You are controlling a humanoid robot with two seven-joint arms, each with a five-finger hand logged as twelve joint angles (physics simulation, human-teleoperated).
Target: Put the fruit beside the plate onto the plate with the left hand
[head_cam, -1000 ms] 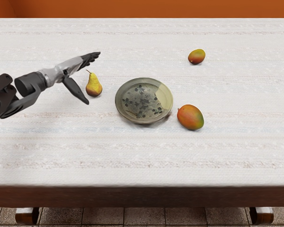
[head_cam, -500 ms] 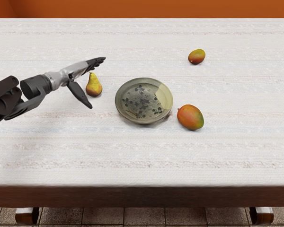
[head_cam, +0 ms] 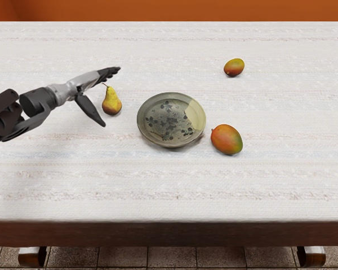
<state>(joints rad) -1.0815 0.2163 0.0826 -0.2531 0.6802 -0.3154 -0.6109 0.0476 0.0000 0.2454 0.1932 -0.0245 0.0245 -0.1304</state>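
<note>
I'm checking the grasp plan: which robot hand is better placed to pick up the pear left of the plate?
Left. The left robot hand is open beside the pear, on the side away from the plate. The right arm is out of view.

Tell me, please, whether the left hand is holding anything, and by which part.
Nothing is held: the left hand is open beside the pear, fingers spread, not closed around it.

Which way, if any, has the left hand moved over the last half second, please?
Yes. The left hand has drawn back slightly toward the picture's left, away from the unmoved plate, its open fingers beside the pear.
</note>
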